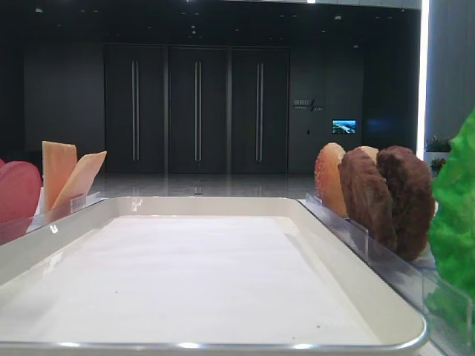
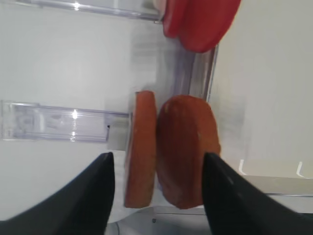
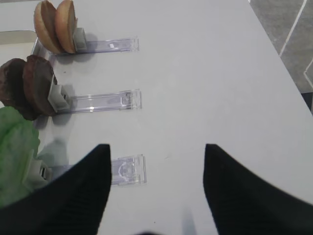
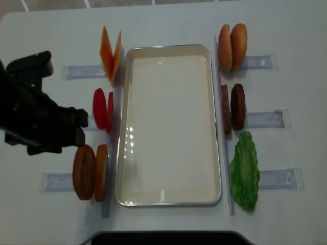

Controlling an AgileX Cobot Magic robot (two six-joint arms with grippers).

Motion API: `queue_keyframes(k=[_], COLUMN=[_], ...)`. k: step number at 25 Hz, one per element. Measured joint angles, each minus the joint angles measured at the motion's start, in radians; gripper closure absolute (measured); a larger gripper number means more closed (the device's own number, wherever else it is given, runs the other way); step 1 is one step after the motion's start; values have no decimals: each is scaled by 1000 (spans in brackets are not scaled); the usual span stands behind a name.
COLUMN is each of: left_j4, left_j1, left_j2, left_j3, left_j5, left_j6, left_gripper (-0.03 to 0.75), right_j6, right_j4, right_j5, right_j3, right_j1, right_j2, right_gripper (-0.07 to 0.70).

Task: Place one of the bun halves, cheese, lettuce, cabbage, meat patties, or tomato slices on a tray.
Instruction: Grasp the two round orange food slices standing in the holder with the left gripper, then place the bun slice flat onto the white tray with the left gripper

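The white tray [image 4: 168, 127] lies bare in the middle of the table. My left gripper [image 2: 156, 155] is open above two orange-brown bun halves [image 2: 168, 147] that stand on edge in a clear holder. Red tomato slices [image 2: 198, 22] stand just beyond them. My left arm [image 4: 36, 120] hangs over the table's left side. My right gripper [image 3: 155, 152] is open over bare table with nothing between its fingers. Cheese [image 4: 110, 51], more bun halves [image 4: 232, 47], meat patties [image 4: 232, 107] and lettuce [image 4: 245, 171] flank the tray. Cabbage is out of view.
Clear plastic holder strips [image 3: 105, 102] run outward from each food pair on both sides of the tray. The tray's raised rim [image 1: 223, 345] fills the front of the low view. The table's right edge [image 3: 279, 54] borders grey floor.
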Motion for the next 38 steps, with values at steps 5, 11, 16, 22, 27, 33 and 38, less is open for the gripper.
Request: queue_keyframes(k=[5, 11, 16, 22, 27, 33, 38], left_j4=[10, 11, 58, 85, 95, 90, 83], left_j1=[-105, -184, -193, -194, -194, -194, -194], left_j2=[30, 128, 212, 282, 260, 212, 253], left_j3=[-5, -5, -5, 20, -36, -234, -254], left_j5=[-9, -55, -59, -85, -72, -34, -49], left_j6=[-129, -184, -188, -187, -158, -148, -147], left_gripper=[282, 282, 282, 355, 580, 580, 580], right_j6=[0, 0, 0, 0, 0, 0, 0], right_j4=[0, 0, 0, 0, 0, 0, 0], right_j5=[0, 0, 0, 0, 0, 0, 0], right_j3=[0, 0, 0, 0, 0, 0, 0], right_j1=[0, 0, 0, 0, 0, 0, 0], right_j2=[0, 0, 0, 0, 0, 0, 0], right_gripper=[230, 230, 230, 230, 230, 230, 230])
